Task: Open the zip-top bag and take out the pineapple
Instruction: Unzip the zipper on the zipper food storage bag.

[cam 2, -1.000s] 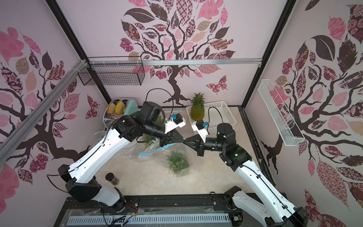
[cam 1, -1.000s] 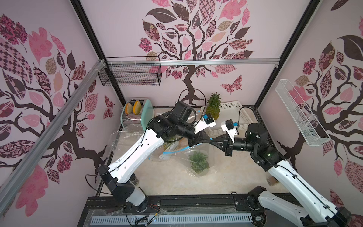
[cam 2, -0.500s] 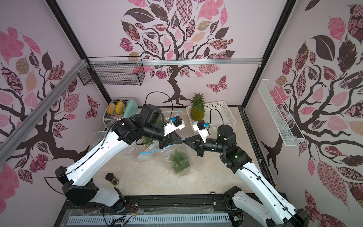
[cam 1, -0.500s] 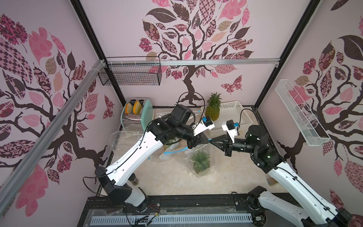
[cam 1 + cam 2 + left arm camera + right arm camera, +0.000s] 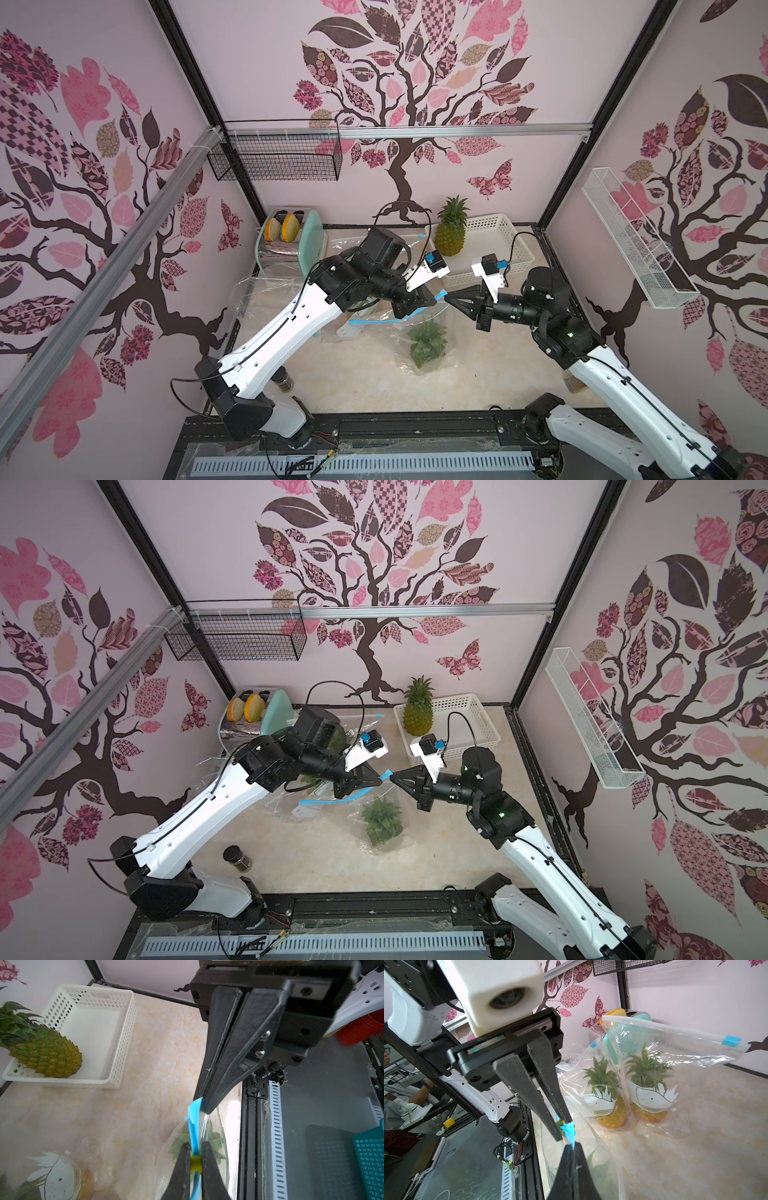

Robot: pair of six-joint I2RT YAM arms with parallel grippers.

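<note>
Over mid-tabletop (image 5: 353,382), seeing left gripper (image 5: 196,1144) clamped on yellow slider (image 5: 196,1164) of bag (image 5: 207,1126), right gripper (image 5: 204,1105) pinching blue zip end (image 5: 195,1107); can only spot slider from wrist views.

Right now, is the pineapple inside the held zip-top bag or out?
Inside: the pineapple crown shows green through the clear zip-top bag hanging below the left gripper and right gripper.

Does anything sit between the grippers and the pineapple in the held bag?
Yes. The clear bag encloses the pineapple; the left gripper clamps its slider and the right gripper pinches the blue zip strip.
</note>
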